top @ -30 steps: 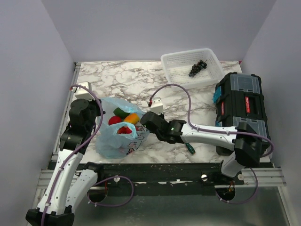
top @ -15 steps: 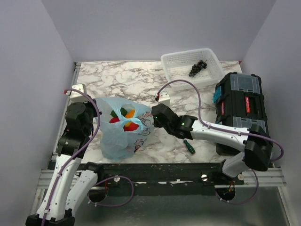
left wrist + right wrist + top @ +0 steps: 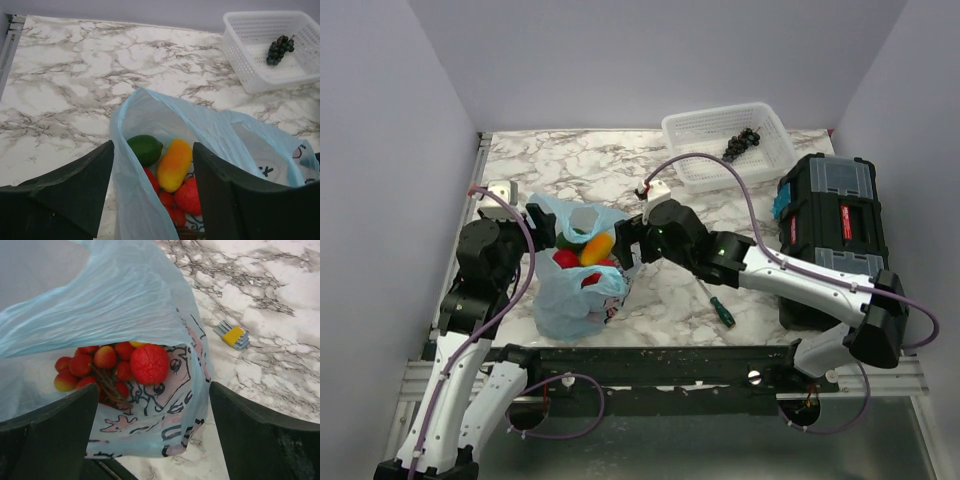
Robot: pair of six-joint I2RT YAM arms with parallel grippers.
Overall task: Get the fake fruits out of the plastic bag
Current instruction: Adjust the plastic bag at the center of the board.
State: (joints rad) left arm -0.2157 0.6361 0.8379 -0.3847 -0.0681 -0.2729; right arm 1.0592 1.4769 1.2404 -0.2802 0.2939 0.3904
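Observation:
The plastic bag (image 3: 570,300), light blue with pink and dark print, stands on the marble table with its mouth open. Inside lie the fake fruits: a green one (image 3: 145,149), an orange-yellow oval (image 3: 174,164), a big red one (image 3: 149,363) and a cluster of small red ones (image 3: 90,367). My left gripper (image 3: 538,222) is open at the bag's left rim, and the thin wall (image 3: 127,200) hangs between its jaws, ungripped. On the bag's right side my right gripper (image 3: 628,245) is wide open, its jaws straddling the printed wall (image 3: 165,425).
A white lattice basket (image 3: 705,150) with a dark grape bunch (image 3: 740,143) stands at the back right. A black toolbox (image 3: 835,230) fills the right edge. A green-handled screwdriver (image 3: 717,305) lies by the right arm, and a small yellow-and-grey piece (image 3: 232,335) lies beside the bag.
Both grippers have opened. The right arm rose at the bag's right side. The bag mouth, stretched wide a moment ago, has slackened.

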